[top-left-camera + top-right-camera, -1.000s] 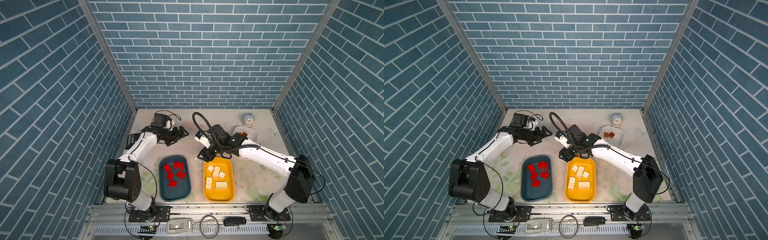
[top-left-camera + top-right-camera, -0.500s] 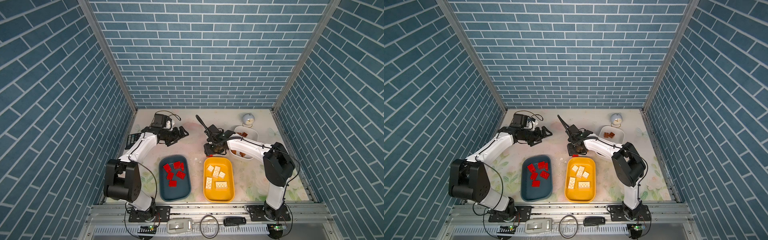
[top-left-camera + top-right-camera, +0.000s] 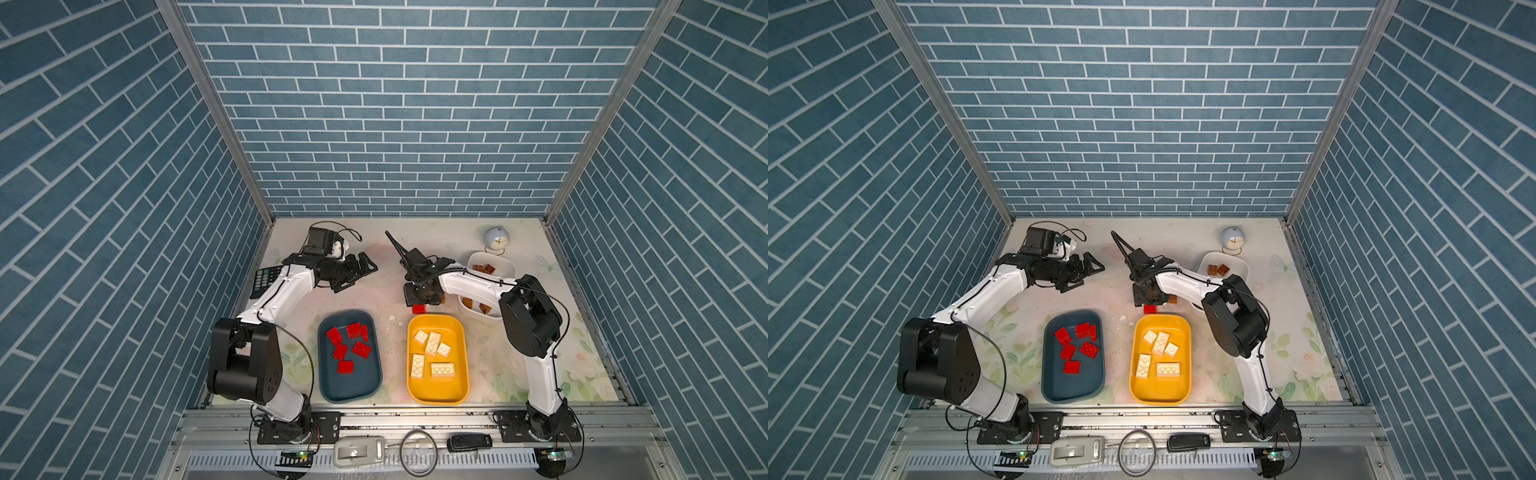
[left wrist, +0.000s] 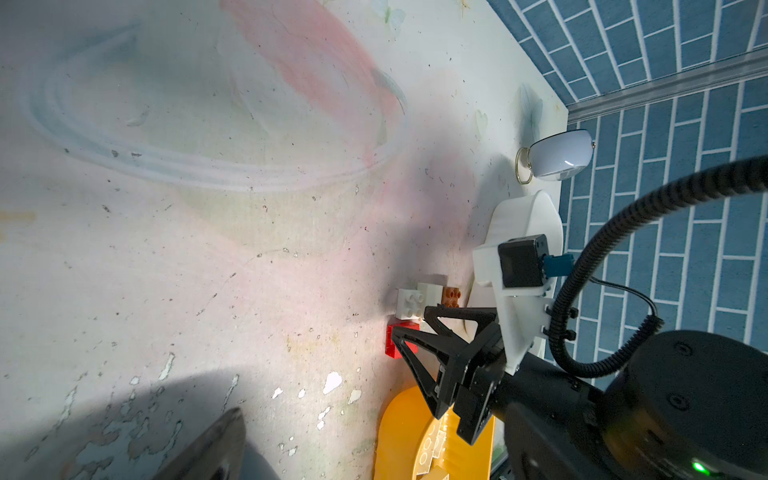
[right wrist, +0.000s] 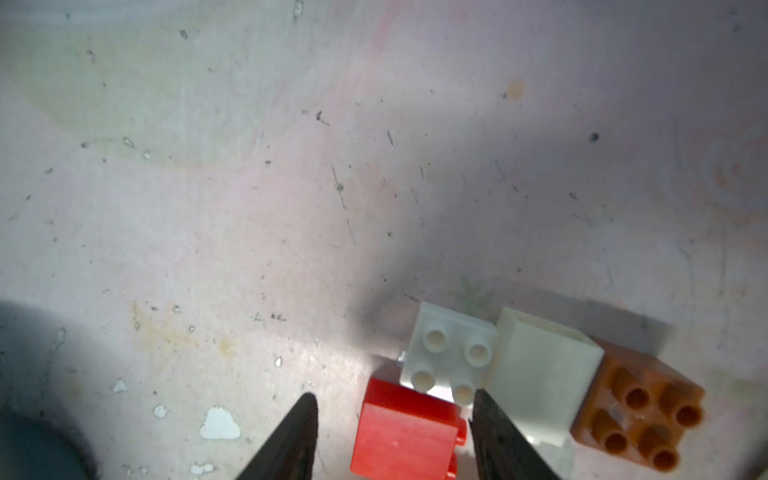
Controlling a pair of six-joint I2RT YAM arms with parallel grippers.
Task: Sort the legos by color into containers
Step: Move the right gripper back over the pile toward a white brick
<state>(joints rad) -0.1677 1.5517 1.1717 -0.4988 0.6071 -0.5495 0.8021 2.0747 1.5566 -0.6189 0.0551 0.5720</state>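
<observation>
A red lego [image 5: 407, 428] lies on the table just behind the yellow tray [image 3: 436, 390], between the fingers of my open right gripper [image 5: 394, 395]; a gap shows on one side of it. A white lego sits against it, with another white lego and then a brown lego [image 5: 640, 403] in a row beyond. Both top views show the right gripper [image 3: 420, 302] [image 3: 1152, 302] pointing down over the red lego [image 3: 419, 308]. Several red legos [image 3: 349, 345] lie in the teal tray [image 3: 349, 386], several white ones [image 3: 432, 353] in the yellow tray, brown ones [image 3: 484, 269] in the white tray [image 3: 503, 266]. My left gripper [image 3: 365, 268] hangs open and empty at the back left.
A black calculator [image 3: 266, 280] lies by the left wall. A small round clock [image 3: 496, 240] stands at the back right, behind the white tray. Brick-patterned walls close in three sides. The right forearm lies across the white tray.
The right arm has folded its elbow inward, and its gripper has settled low around the red lego. The left arm has not moved.
</observation>
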